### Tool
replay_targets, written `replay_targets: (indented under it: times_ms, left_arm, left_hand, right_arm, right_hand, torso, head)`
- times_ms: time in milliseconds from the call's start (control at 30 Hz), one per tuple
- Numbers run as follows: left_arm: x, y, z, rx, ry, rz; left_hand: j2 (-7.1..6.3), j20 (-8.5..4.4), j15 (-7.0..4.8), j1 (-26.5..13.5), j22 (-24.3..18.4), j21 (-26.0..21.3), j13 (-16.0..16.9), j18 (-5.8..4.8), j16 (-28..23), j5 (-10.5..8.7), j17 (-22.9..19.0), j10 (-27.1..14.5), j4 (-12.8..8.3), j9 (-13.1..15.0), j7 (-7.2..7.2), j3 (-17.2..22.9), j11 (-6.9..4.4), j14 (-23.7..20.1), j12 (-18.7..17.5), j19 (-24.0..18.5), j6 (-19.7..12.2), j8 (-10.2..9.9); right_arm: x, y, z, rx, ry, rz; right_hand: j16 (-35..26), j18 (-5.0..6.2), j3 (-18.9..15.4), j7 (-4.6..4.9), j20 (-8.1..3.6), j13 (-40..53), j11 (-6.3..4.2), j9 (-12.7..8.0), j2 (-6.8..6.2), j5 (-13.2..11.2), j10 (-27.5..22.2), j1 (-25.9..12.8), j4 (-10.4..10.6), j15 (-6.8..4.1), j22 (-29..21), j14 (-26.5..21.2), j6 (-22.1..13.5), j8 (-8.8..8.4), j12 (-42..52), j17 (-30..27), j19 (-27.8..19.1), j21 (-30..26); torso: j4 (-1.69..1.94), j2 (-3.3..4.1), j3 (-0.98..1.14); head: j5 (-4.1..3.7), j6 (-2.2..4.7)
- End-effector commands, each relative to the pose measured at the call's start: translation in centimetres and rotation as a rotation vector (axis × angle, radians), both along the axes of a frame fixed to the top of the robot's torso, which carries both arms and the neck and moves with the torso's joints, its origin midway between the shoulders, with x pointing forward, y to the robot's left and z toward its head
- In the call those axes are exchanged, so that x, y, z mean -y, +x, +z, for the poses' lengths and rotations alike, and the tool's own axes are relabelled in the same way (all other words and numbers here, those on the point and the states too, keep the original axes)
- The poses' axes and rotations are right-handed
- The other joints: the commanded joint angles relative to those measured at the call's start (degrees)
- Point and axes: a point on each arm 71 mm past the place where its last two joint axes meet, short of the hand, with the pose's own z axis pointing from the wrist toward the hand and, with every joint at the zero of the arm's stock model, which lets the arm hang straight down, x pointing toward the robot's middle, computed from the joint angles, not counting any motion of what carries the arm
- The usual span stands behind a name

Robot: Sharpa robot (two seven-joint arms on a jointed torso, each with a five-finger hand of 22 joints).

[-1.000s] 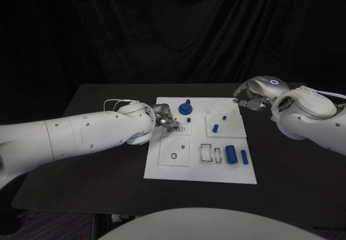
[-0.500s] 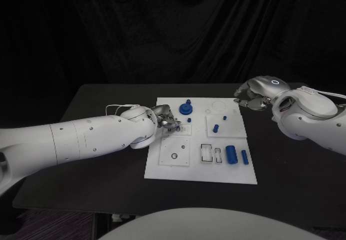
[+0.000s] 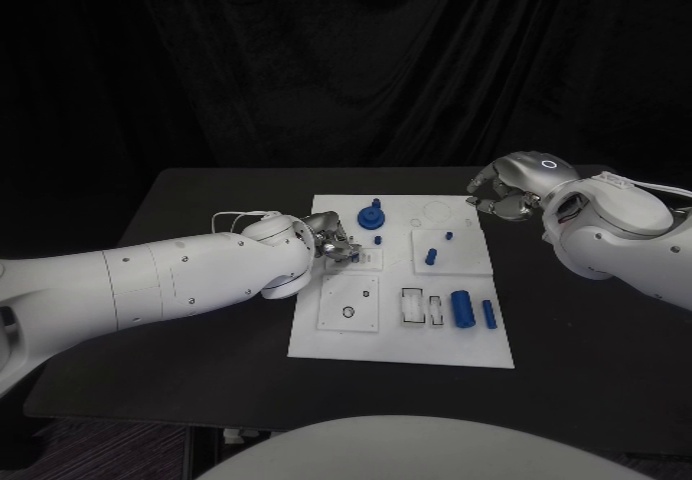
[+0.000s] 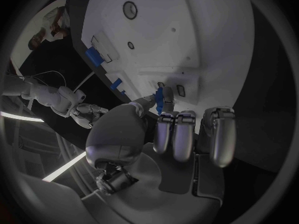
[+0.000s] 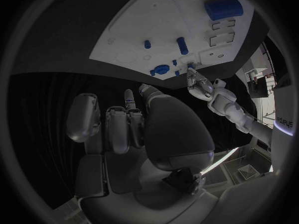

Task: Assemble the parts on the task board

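Head view: task board [image 3: 329,335] sat mid-table on the black table [image 3: 202,330]. Nearest on the board, right side: a large blue cylinder [image 3: 462,308] with a slimmer blue pin [image 3: 489,314] just right of it, both lying flat beside outlined slots. Near-left section had a small dark ring [image 3: 348,312]. Further back, a short blue peg [image 3: 431,257] and a tiny blue stub [image 3: 449,236] on the right-hand square; another small blue stub [image 3: 378,240] near centre. A blue knobbed part [image 3: 372,214] stood at the far-centre of the board.

Left hand [image 3: 332,243] was over the board's left-centre section, fingers curled in, pinching a small blue part [image 4: 159,98] between thumb and fingers; the left wrist view showed that part right above a slot in the board, tip close to it, contact unclear.

Right hand [image 3: 500,195] hung off the board's far-right corner, well apart from the parts. Right wrist view showed its fingers [image 5: 118,127] curled in, holding nothing.
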Motion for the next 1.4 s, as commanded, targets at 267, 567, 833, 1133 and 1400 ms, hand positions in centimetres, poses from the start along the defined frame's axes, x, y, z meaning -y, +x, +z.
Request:
replay_targets:
  times_ms: [267, 567, 833, 1133, 1400]
  left_arm:
    - [0.25, -0.22, -0.27, -0.027, 0.008, -0.027]
    - [0.37, -0.29, -0.34, -0.036, 0.010, -0.044]
    - [0.47, -0.22, -0.48, -0.043, 0.012, -0.060]
    - [0.54, -0.09, -0.59, -0.048, 0.015, -0.067]
    - [0.26, -0.06, -0.79, -0.053, 0.022, -0.056]
  left_hand:
    - [0.03, -0.42, -0.23, -0.7, 12.9, -0.3, 15.1, -0.03, 0.1, -0.73, 15.1, 6.0, 0.7, -0.1, 0.15, -0.3, -0.49, 5.9, 0.2, 2.1, 0.4, 0.0]
    - [-0.05, -0.42, -0.23, -0.8, 12.7, -0.6, 15.1, 0.06, 0.1, -0.90, 15.1, 6.0, 0.8, -0.1, 0.16, -0.4, -0.49, 5.9, 0.2, 1.9, 0.4, -0.1]
    - [0.04, -0.37, -0.14, -0.9, 12.6, -1.2, 15.1, 0.19, 0.1, -1.66, 15.1, 6.0, 1.3, -0.3, 0.31, -0.6, -0.38, 5.9, 0.2, 1.6, 0.0, -0.5]
    - [-0.11, 0.09, 0.38, -2.7, 12.3, -1.9, 15.1, 0.34, 0.1, -4.62, 15.1, 6.0, 5.1, -1.0, 1.00, -3.9, 0.23, 5.9, 0.2, 1.1, -0.6, -1.7]
    - [-0.14, 0.52, 0.80, -7.3, 12.3, -2.1, 15.1, 0.39, 0.1, -10.35, 15.1, 6.0, 10.2, -2.1, 1.44, -11.9, 0.68, 5.9, 0.2, 1.0, -0.3, -3.4]
  right_arm:
    - [0.15, -0.03, -0.10, -0.002, -0.003, -0.018]
    - [0.24, -0.04, -0.11, -0.003, -0.004, -0.021]
    - [0.18, -0.01, -0.12, -0.003, -0.005, -0.020]
    - [0.25, 0.00, -0.13, -0.004, -0.006, -0.022]
    - [0.28, 0.01, -0.15, -0.005, -0.006, -0.022]
  right_hand:
    - [-0.2, 0.03, 0.4, -0.07, -0.04, 8.5, -0.11, -0.1, -0.08, 0.5, -0.4, 0.4, -0.1, 0.42, 9.1, 3.1, -0.2, -0.15, -0.3, 8.3, -0.5, -0.5]
    - [-0.2, 0.03, 0.4, -0.07, -0.04, 8.5, -0.11, -0.1, -0.08, 0.5, -0.4, 0.4, -0.1, 0.42, 9.1, 3.1, -0.2, -0.15, -0.3, 8.3, -0.5, -0.5]
    - [-0.2, 0.05, 0.4, -0.06, -0.04, 8.5, -0.11, -0.1, -0.11, 0.5, -0.4, 0.4, -0.1, 0.42, 9.1, 3.1, -0.1, -0.16, -0.3, 8.2, -0.5, -0.6]
    - [-0.2, 0.05, 0.4, -0.06, -0.04, 8.5, -0.11, -0.1, -0.11, 0.5, -0.4, 0.4, -0.1, 0.42, 9.1, 3.1, -0.1, -0.16, -0.3, 8.2, -0.5, -0.6]
    - [-0.2, 0.05, 0.5, -0.04, -0.04, 8.4, -0.10, -0.1, -0.18, 0.6, -0.4, 0.3, -0.1, 0.41, 9.1, 3.1, -0.1, -0.19, -0.3, 8.2, -0.5, -0.6]
  torso:
    - [-0.05, 0.01, 0.02]
    - [0.02, 0.01, 0.02]
    - [0.02, -0.01, -0.01]
    - [-0.05, -0.02, -0.01]
    - [0.01, -0.02, 0.01]
  head:
    - [0.02, -0.01]
    - [-0.03, -0.01]
    - [0.01, -0.01]
    - [0.10, -0.01]
    - [0.08, -0.01]
